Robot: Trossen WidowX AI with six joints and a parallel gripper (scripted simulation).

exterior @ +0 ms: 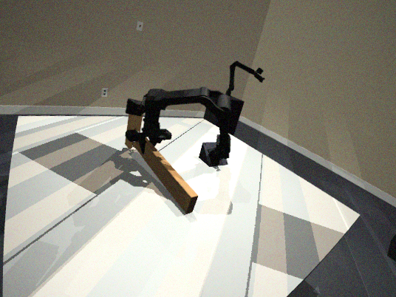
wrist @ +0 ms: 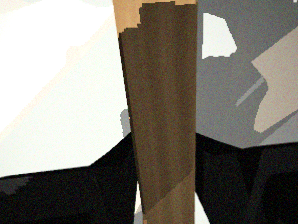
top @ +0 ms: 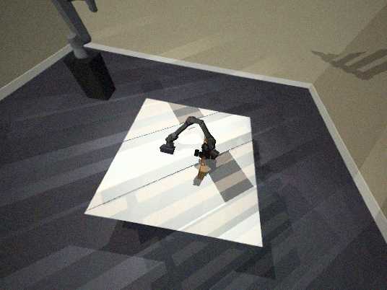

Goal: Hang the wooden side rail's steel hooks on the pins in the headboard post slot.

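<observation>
The wooden side rail slopes down from the headboard post to the white table. Its far end touches the table top. The post is a short upright wooden block, and the rail's raised end is close against its lower part. The steel hooks and the slot's pins are hidden. My gripper is shut on the rail near its raised end, right beside the post. In the wrist view the rail runs up the middle between the dark fingers.
The arm's base stands on the table behind the rail. A black pedestal with a grey robot arm is on the dark floor at the far left. The table's edge runs close at the right.
</observation>
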